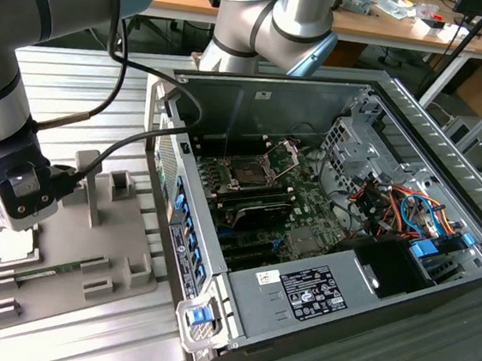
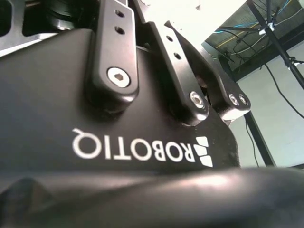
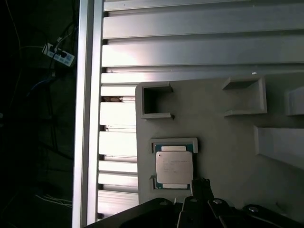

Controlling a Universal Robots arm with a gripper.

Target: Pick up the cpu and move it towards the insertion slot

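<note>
- The gripper [image 1: 19, 219] hangs just above the cpu [image 1: 12, 247]; its jaws are clenched on nothing.
- The one cpu lies flat in a recess near the edge of the one grey tray [image 1: 87, 246], among several raised blocks.
- The computer case's side wall [image 1: 186, 231] and black cables [image 1: 134, 135] stand between the tray and the one insertion slot [image 1: 249, 171].
- Slatted table [image 3: 118, 142] lies beyond the tray's edge.

Grey tray [image 1: 115, 232] on slatted table [image 1: 120, 345], open computer case [image 1: 257, 105], perhaps cluttered desks [image 1: 369, 26] behind
</note>
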